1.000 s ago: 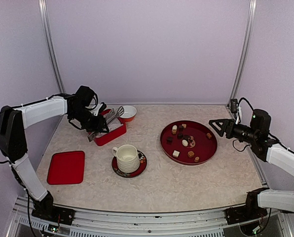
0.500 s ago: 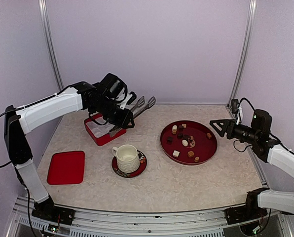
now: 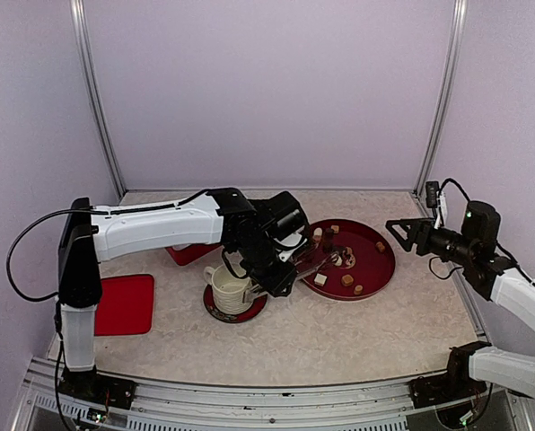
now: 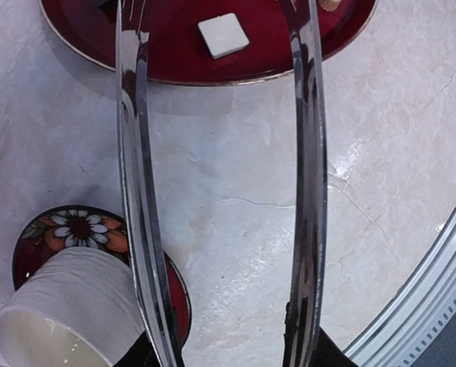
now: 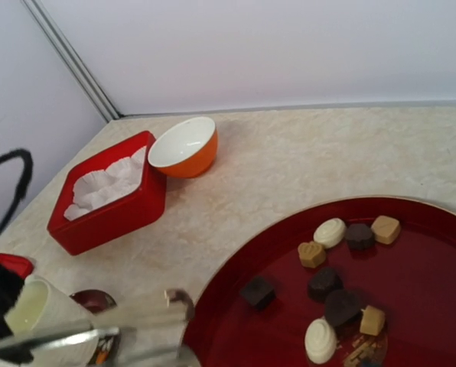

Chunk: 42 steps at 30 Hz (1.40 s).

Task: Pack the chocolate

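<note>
swung across from the red box at the back left, the left arm now stretches over the middle of the desk (image 3: 339, 337), with the left tool (image 3: 284, 269) just right of the cup and aimed at the tray. the right arm has kept its place at the right edge.

the round red tray (image 3: 380, 262) lies right of centre. the red box (image 5: 105, 210), lined with white paper, stands at the back left, and a flat red lid (image 3: 122, 303) lies near the front left, well apart from it. a white ribbed cup (image 3: 230, 289) sits on a flowered saucer (image 4: 75, 229), just left of the tray. an orange bowl (image 5: 184, 145) sits just beside the box's far corner.

the left tool is clamped on the handle end of the metal tongs (image 4: 307, 191). their two arms stand spread and run over bare desk to the tray's near-left rim. in the left wrist view the tips pass out of sight at the top edge, and a white square piece lies between the arms. the right tool (image 3: 394, 234) hangs to the right of the tray with its fingers spread wide, gripping nothing.

the chocolate (image 5: 329, 232), about a dozen dark, tan and white pieces, lies on the tray, loosely gathered around its middle.
</note>
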### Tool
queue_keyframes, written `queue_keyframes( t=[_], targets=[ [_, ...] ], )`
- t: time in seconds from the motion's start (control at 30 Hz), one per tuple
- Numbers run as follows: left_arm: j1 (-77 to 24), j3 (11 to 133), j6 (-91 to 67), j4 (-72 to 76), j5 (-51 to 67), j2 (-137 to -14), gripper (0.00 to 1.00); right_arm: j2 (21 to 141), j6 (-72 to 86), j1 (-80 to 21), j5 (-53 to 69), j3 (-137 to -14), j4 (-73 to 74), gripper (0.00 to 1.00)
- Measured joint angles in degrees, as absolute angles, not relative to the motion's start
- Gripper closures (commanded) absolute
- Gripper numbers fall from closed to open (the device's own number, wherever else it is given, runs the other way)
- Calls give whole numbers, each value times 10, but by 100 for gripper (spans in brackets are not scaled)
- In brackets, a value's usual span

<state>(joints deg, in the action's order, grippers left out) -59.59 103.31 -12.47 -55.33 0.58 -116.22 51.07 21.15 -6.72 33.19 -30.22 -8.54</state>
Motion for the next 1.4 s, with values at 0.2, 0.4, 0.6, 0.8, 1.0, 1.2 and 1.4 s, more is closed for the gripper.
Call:
queue_keyframes(
  t=[0.2,0.4,0.6,0.8,1.0,1.2,1.4],
  targets=[
    [-622,1076,-144,-579,4,-1200,55,492,205,-67,325,-294,-71,28],
    [-631,1110,-158,-597,-2,-1237,54,482,200,-67,320,-292,-64,28],
    [-632,1135,-164,-614,-6,-1264,54,480,194,-67,318,-292,-62,28],
    [-632,1140,-164,-626,-18,-1280,55,480,193,-67,318,-289,-62,28],
    [-632,1158,-164,-636,-23,-1301,55,476,193,-67,318,-283,-58,28],
    [-632,1172,-162,-639,-22,-1314,59,474,192,-67,318,-282,-58,28],
    [-632,1177,-158,-639,-19,-1317,62,474,191,-67,318,-282,-58,28]
  ],
)
